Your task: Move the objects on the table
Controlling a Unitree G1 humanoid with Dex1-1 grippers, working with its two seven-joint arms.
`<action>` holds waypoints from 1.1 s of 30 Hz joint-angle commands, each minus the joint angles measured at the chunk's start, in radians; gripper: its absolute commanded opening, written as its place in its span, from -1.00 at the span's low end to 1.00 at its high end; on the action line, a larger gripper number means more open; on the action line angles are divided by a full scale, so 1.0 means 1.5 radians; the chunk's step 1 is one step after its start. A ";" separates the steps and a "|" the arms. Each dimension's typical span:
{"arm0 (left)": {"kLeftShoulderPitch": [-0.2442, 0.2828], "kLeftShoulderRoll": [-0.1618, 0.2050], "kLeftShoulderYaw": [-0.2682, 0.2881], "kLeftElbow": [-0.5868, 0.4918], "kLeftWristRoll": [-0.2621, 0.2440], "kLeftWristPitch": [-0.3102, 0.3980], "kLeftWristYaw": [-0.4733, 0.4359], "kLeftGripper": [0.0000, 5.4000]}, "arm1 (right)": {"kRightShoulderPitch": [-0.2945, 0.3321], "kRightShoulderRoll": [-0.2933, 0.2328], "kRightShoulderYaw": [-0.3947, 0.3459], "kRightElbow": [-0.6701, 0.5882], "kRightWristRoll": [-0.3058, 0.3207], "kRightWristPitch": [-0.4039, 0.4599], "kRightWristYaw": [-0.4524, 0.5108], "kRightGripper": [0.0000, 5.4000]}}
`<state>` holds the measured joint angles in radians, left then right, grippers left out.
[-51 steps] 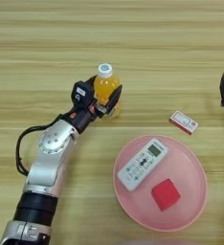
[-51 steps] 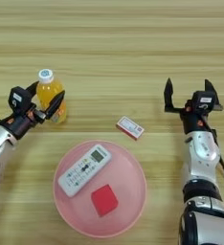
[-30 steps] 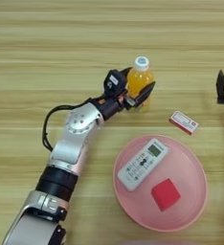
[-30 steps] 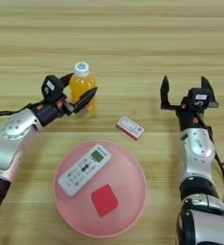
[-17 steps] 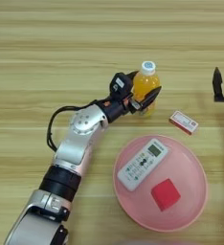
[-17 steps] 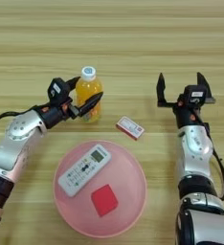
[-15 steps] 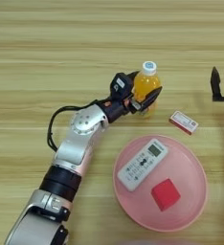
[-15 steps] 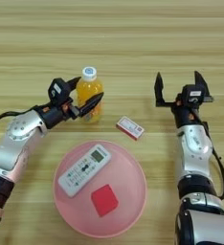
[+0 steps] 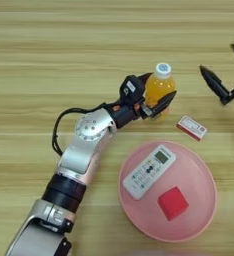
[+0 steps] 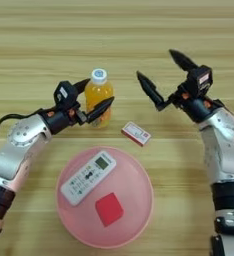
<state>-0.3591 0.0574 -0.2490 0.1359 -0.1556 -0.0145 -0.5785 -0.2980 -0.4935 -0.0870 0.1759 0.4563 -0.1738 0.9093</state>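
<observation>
No writing can be read anywhere. The remote [image 9: 148,171] has a small greenish screen and rows of buttons, but no legible characters. The little red-and-white box [image 9: 191,127] bears print too small to make out. The bottle [image 9: 158,91] shows no readable label.

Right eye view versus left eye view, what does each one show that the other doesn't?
Only the right eye view shows the whole right gripper, fingers spread open, with its forearm. Only the left eye view shows the left arm down to the picture's bottom edge. Both show the left gripper closed around the orange bottle, the small red and white box, and the pink plate holding the remote and red cube.
</observation>
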 commanded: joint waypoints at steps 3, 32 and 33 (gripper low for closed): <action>0.016 0.010 -0.005 -0.082 -0.005 0.025 -0.004 0.29 | 0.028 -0.077 0.030 -0.035 -0.007 0.074 0.110 1.00; 0.056 0.045 -0.056 -0.188 -0.013 0.075 -0.048 0.29 | -0.008 0.019 0.138 -0.087 -0.049 0.146 0.120 1.00; 0.056 0.044 -0.056 -0.187 -0.013 0.074 -0.048 0.29 | -0.009 0.022 0.142 -0.086 -0.052 0.145 0.119 1.00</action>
<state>-0.2661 0.1298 -0.3305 -0.1205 -0.1628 0.1028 -0.6465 -0.2849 -0.4757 0.1090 0.0439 0.3964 0.0370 1.0943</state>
